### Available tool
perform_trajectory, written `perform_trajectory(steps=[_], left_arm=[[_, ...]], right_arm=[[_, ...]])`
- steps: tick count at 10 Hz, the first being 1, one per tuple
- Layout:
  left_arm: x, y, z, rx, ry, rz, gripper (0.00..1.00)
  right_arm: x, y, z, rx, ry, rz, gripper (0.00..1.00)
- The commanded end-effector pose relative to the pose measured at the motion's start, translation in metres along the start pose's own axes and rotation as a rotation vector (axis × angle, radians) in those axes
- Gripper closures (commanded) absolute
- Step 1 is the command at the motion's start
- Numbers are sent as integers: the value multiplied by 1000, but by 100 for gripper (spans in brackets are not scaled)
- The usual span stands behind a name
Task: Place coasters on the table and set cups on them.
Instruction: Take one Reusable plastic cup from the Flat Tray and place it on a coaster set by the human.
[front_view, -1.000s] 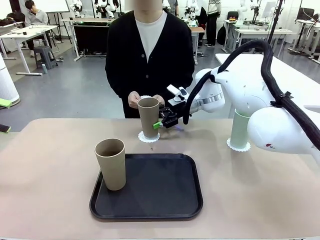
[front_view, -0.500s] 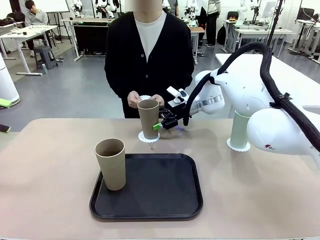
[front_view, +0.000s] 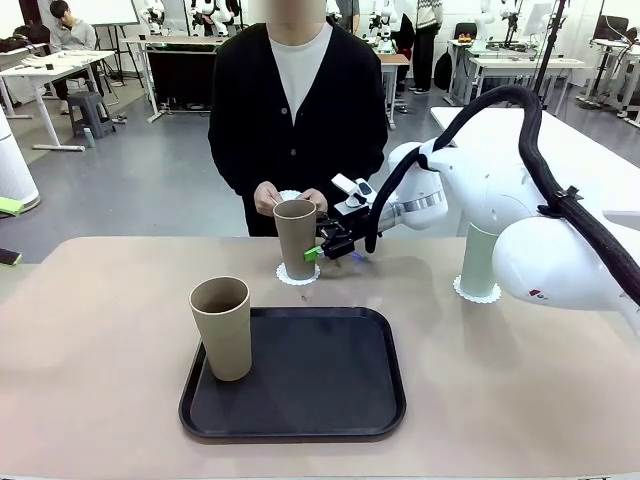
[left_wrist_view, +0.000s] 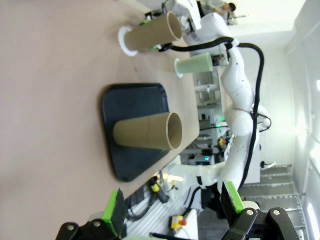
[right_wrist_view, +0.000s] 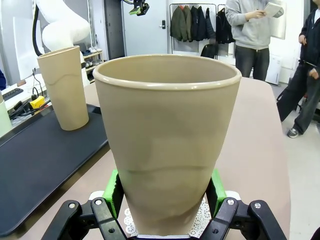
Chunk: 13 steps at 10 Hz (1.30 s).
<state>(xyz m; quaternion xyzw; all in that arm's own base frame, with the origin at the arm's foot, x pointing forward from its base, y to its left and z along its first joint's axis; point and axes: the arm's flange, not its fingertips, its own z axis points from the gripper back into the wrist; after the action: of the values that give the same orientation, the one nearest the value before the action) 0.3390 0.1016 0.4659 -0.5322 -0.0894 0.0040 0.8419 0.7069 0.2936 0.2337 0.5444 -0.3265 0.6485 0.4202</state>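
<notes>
At the far middle of the table, a tan cup stands with its base on a white lacy coaster. My right gripper is shut on its lower part. In the right wrist view the green pads press both sides of this cup, with the coaster under it. A mint green cup stands on a coaster at the right. Another tan cup stands on the black tray. My left gripper is open, well away from that cup.
A person stands at the far edge behind the held cup, both hands holding a white coaster. The tray takes up the near middle. My right arm's white body fills the right side above the table.
My right gripper and the tan cup in it have edged slightly to the left. Nothing else has moved.
</notes>
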Motion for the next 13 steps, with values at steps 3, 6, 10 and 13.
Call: perform_trajectory(steps=[3, 6, 10, 13], left_arm=[[0, -1, 1, -11, -4, -7, 0], [0, -1, 1, -11, -4, -7, 0], [0, -1, 1, -11, -4, -7, 0], [0, -1, 1, -11, -4, -7, 0]], right_arm=[[2, -21, 2, 8, -37, -19, 19], [0, -22, 2, 18, -57, -21, 19], [6, -18, 0, 32, 10, -25, 0], [11, -16, 0, 50, 45, -47, 0]])
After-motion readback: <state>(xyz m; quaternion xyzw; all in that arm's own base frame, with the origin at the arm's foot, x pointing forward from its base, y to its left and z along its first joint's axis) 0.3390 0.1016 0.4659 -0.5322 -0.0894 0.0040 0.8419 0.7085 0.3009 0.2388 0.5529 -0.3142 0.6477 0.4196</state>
